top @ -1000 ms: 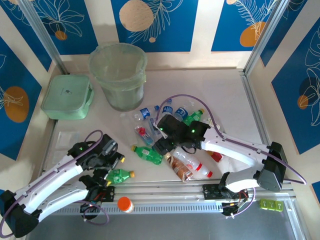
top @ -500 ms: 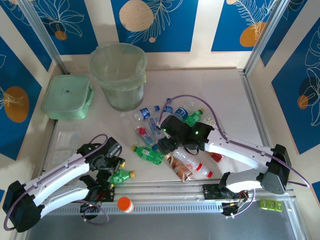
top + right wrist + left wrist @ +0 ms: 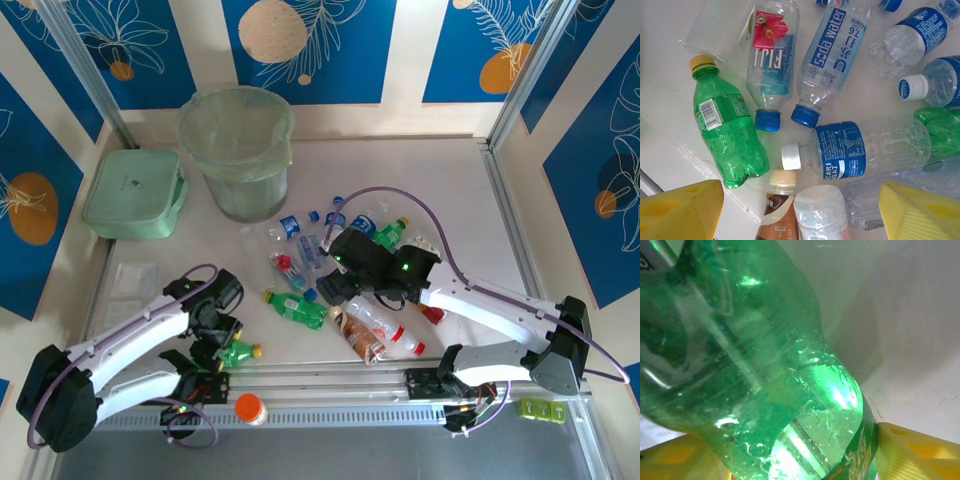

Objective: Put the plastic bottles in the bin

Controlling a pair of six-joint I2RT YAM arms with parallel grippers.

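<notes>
We see the left end effector [image 3: 217, 343] low at the near-left of the pale desk [image 3: 450, 200], right over a small green plastic bottle w/ a yellow cap [image 3: 238, 352] lying on its side. In the left wrist view that bottle fills the space btwn the two yellow fingers [image 3: 920, 452]. One finger looks to touch its label, but we can't tell if the grip has closed on it.

The right end effector [image 3: 800, 195] hangs over the heap of plastic bottles [image 3: 330, 260] at mid-desk, fingers spread wide, nothing held. Under it we see a second green bottle w/ a yellow cap [image 3: 727, 135], a clear Fiji bottle w/ a blue cap [image 3: 771, 60], a clear Soda Water bottle [image 3: 832, 50], a clear blue-labelled bottle w/ a white cap [image 3: 860, 150] and a brown-labelled bottle [image 3: 781, 212], all on their sides.

The round translucent pale green bin w/ a liner bag [image 3: 240, 185] stands upright at the far left-ctr, well apart from both end effectors. A flat green lidded box [image 3: 133, 192] sits just left of it. A white item w/ an orange cap [image 3: 250, 408] rests at the near edge.
</notes>
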